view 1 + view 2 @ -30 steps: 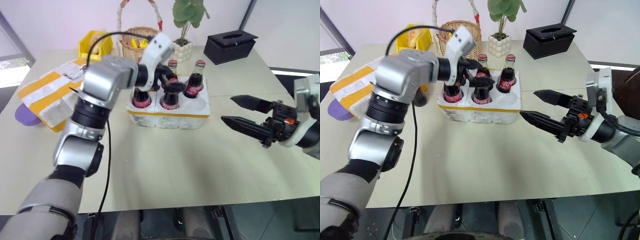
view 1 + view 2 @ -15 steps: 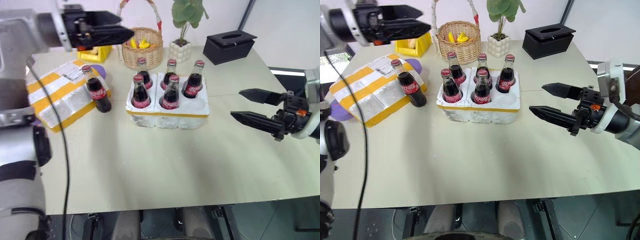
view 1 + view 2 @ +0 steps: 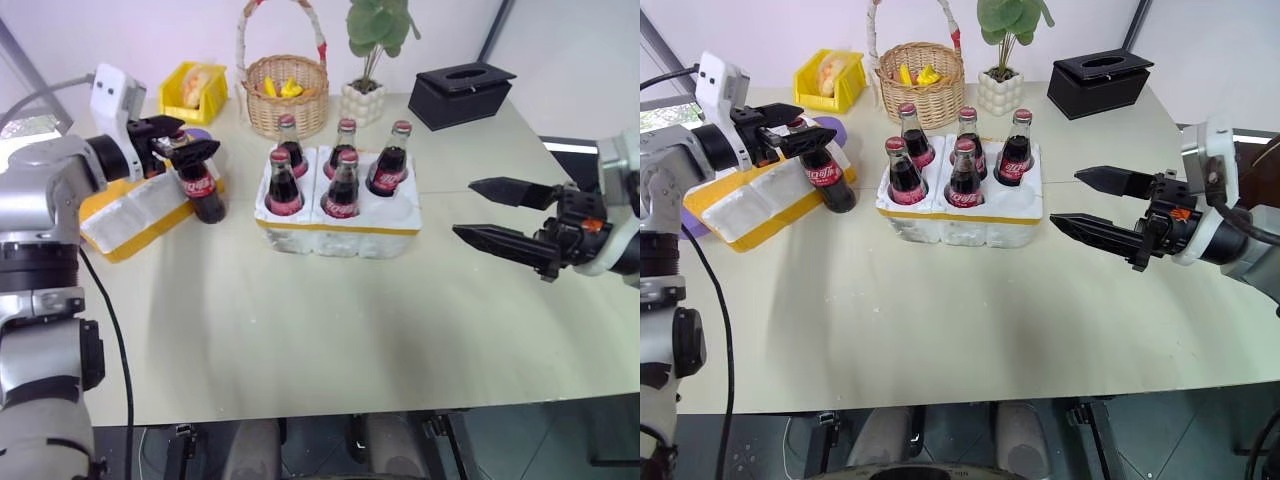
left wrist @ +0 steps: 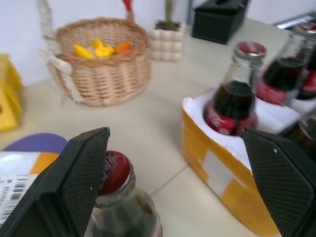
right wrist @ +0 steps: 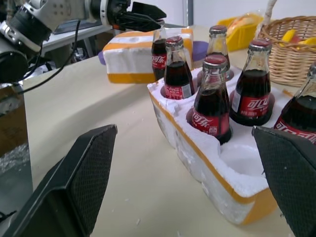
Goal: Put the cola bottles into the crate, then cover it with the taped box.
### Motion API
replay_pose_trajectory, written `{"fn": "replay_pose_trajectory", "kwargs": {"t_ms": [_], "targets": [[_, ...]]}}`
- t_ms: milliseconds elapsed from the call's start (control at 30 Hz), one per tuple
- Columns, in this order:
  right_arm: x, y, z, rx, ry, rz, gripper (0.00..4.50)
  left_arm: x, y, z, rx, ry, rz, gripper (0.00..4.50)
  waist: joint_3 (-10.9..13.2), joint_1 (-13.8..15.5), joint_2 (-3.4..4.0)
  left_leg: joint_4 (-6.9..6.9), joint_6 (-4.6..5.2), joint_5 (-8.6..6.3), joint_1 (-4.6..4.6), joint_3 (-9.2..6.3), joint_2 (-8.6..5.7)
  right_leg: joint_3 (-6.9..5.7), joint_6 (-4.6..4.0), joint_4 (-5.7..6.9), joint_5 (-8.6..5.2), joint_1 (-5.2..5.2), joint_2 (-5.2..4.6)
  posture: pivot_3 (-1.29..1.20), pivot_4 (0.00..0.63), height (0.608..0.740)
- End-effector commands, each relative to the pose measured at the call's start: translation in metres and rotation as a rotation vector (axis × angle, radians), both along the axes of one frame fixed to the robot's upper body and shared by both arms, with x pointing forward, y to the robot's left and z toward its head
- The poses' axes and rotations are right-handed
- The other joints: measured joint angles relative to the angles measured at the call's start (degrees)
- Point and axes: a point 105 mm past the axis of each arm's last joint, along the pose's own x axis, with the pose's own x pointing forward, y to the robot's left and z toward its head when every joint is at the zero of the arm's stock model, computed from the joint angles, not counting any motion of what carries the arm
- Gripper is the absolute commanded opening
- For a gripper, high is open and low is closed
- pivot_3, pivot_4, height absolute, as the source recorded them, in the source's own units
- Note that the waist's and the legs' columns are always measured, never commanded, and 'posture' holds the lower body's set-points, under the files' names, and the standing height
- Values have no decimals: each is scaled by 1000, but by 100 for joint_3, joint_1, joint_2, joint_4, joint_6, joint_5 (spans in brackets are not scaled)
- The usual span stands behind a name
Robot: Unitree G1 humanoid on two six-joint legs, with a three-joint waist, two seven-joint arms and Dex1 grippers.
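The low white styrofoam crate (image 3: pixel 338 222) with six round wells and a yellow tape band near its top rim serves as the landmark, sitting in the middle of the pale table (image 3: pixel 330 330). Well to its left lies the taped box (image 3: pixel 130 205), white styrofoam wrapped in wide yellow bands. The left gripper (image 3: pixel 192 150) reaches over that box, its two black fingers (image 4: pixel 81 173) spread wide on either side of the red cap of one small glass cola bottle (image 3: pixel 203 188), which stands upright on the table between the box and the crate, just beside the box. In the left wrist view the cap sits close against one finger, but whether it touches cannot be told; the bottle is not gripped.

In the crate stand five more cola bottles (image 3: pixel 343 186), red-capped and red-labelled, upright in their wells; the near right well (image 5: pixel 242 160) is bare.

Behind the crate sit a yellow bin (image 3: pixel 194 90), a wicker basket (image 3: pixel 286 92), a white plant pot (image 3: pixel 361 101) and a black tissue box (image 3: pixel 462 94).

Right of the crate, well apart from it, the right gripper (image 3: pixel 492 214) hangs above the table, its fingers (image 3: pixel 500 243) spread apart and pointing toward the crate, holding nothing.
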Motion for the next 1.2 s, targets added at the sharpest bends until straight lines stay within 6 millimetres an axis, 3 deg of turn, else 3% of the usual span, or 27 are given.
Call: {"fn": "replay_pose_trajectory", "kwargs": {"t_ms": [33, 200, 533, 767, 900, 1200], "targets": [[-6, 3, 6, 3, -41, 5, 4500, -6, 5, 2, 6, -54, 35, 4443, 0, -14, 0, -1, 0, 0, 5, 2, 0, 2, 0, 3, 0, 0, 0, 0, 150, 740], [-7, 0, 6, 12, -32, -10, 4500, -7, 7, 5, -20, -75, 51, 4443, -1, -8, 1, 0, -4, 3, 12, 2, 1, 4, -3, 14, 0, 0, 4, 0, 150, 740], [-2, 2, 4, 25, -28, -7, 4500, -7, -5, 51, -138, -201, -31, 4443, 0, -19, -1, 2, -10, 7, 5, 1, 0, 5, -4, 7, 2, 2, 3, 0, 150, 740], [-3, 1, 2, 28, -25, -11, 4500, -8, 15, 53, -132, -203, 71, 4443, 0, -20, -1, -7, -10, 7, 8, 1, 1, 5, -1, 9, 0, -1, 6, 0, 150, 740], [-4, 0, 1, 23, -24, -13, 4500, -5, 35, 43, -109, -174, 202, 4443, 0, -22, -1, -5, -10, 7, 8, 2, 1, 7, -1, 8, 0, -1, 5, 0, 150, 740], [-6, -1, -1, -4, -19, -15, 4500, -11, 30, -3, -62, -80, 211, 4443, -1, 0, -4, -4, -11, 7, 5, 3, 0, 7, -2, 6, 0, -1, 4, 0, 150, 740]]}}
